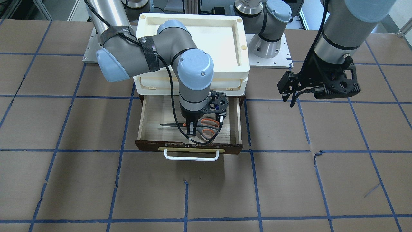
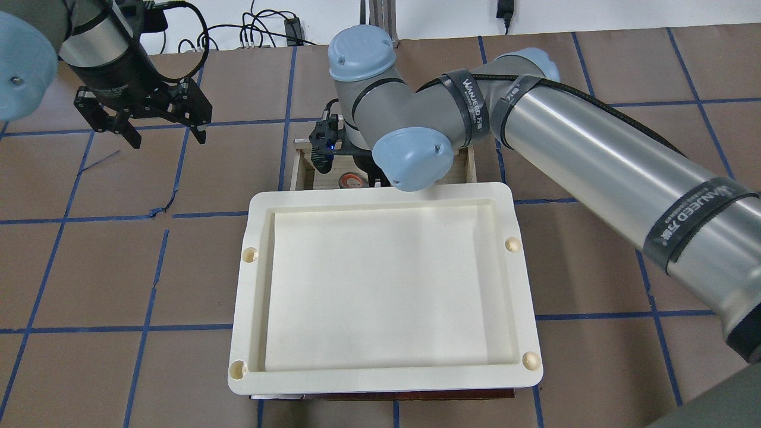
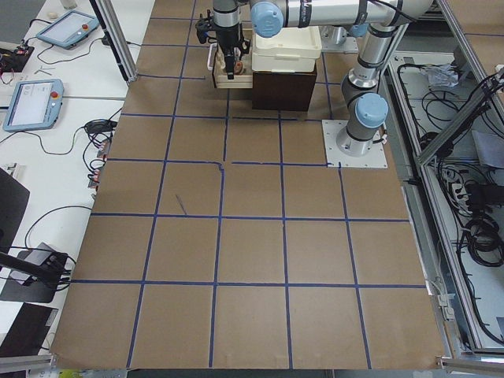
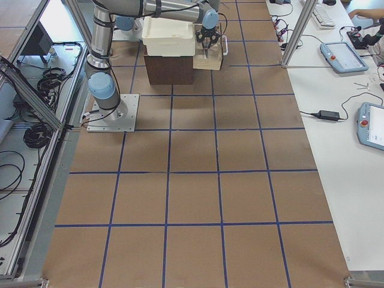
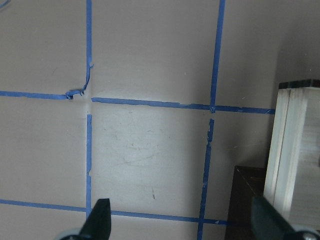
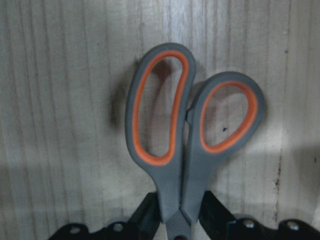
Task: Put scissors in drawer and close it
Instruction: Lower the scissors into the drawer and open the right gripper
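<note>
The scissors [image 1: 209, 122], with grey handles and orange-lined loops, are inside the open drawer [image 1: 190, 146], at or just above its pale-wood floor. Their blades point toward the view's left. My right gripper [image 1: 191, 129] reaches down into the drawer. In the right wrist view its fingers [image 6: 147, 215] press on both sides of the scissors [image 6: 192, 165] just below the loops. My left gripper [image 1: 289, 93] hangs open and empty above the table beside the drawer. It also shows in the overhead view [image 2: 160, 134] and the left wrist view [image 5: 182, 222].
The cream tray-topped box [image 2: 255, 297] sits on the dark cabinet above the drawer, and my right arm crosses over it. The drawer's white bar handle [image 1: 191, 157] sticks out toward the operators' side. Brown table paper with blue tape lines lies all around.
</note>
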You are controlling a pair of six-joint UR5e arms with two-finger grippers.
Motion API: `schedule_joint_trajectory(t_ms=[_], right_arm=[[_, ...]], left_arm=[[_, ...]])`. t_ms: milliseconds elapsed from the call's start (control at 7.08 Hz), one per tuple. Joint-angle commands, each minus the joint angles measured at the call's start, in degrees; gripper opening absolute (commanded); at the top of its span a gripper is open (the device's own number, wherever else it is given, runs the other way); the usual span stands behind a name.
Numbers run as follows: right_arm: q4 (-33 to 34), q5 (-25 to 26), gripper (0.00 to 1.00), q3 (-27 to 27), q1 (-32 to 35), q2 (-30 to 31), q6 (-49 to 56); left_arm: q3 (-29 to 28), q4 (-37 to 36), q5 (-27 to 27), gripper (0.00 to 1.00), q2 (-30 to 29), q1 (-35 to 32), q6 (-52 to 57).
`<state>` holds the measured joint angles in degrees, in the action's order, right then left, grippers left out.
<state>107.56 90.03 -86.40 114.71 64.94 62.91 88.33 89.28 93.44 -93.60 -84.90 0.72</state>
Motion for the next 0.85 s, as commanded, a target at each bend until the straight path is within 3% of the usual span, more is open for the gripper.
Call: schedule_joint_trajectory(t_ms=[0,141,282,424,706], right_arm=[[0.0,0.1,0.27,-0.2,0.0,-0.2,0.2],[0.0,0.0,0.54,0.0,0.0,-0.1,0.2],[0.0,0.0,0.62,0.2,0.0,0.2,-0.2],[0.0,0.1,0.78,0.3,0.0,0.3,-0.4],[-0.5,0.1,0.85,1.6,-0.3,2.5,-0.9]], left_arm=[[-0.1,-0.1,-0.3,1.0,0.0,0.0,0.1],[-0.2,-0.2,-0.1,1.0,0.1,0.0,-0.1],[-0.1,-0.2,-0.3,1.0,0.1,0.3,0.0],[0.0,-0.2,-0.4,1.0,0.1,0.5,0.0],[-0.9,-0.5,0.0,1.0,-0.2,0.6,0.0]])
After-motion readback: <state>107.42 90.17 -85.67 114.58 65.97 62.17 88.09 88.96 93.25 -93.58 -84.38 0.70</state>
